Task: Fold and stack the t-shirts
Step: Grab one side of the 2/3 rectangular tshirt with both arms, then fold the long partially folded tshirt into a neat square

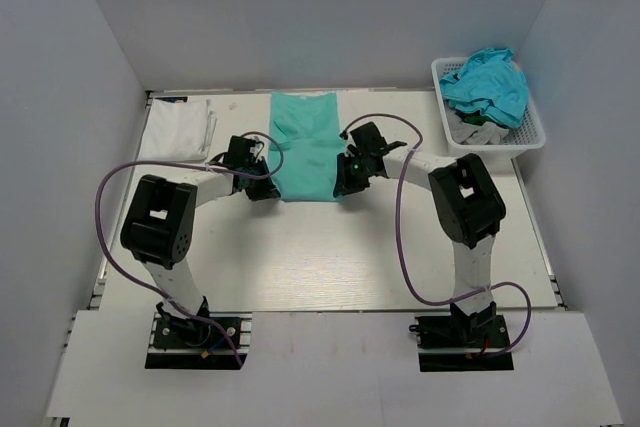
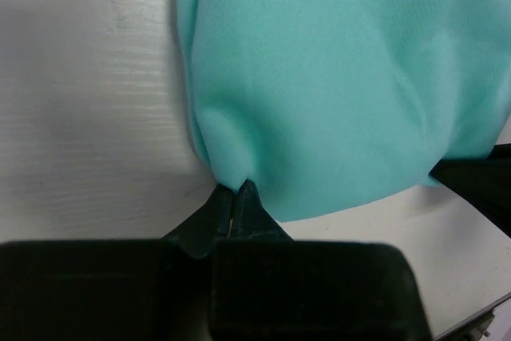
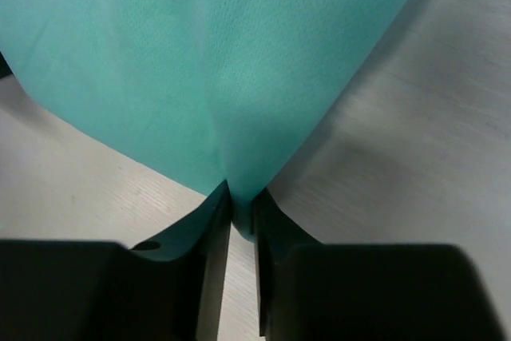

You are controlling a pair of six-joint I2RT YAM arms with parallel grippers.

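Observation:
A mint green t-shirt (image 1: 305, 142) lies flat in the middle of the table, folded narrow, with its collar at the far end. My left gripper (image 1: 268, 187) is at its near left corner. In the left wrist view that gripper (image 2: 234, 189) is shut on a pinch of the mint cloth (image 2: 335, 77). My right gripper (image 1: 345, 182) is at the near right corner. In the right wrist view it (image 3: 242, 193) is closing on the shirt's edge (image 3: 200, 53), with cloth filling the narrow gap between the fingers. A folded white t-shirt (image 1: 178, 127) lies at the back left.
A white lattice basket (image 1: 532, 132) stands at the back right, holding a turquoise-blue t-shirt (image 1: 487, 82) on top of grey cloth (image 1: 478, 130). Grey walls close in the table on three sides. Purple cables loop off both arms.

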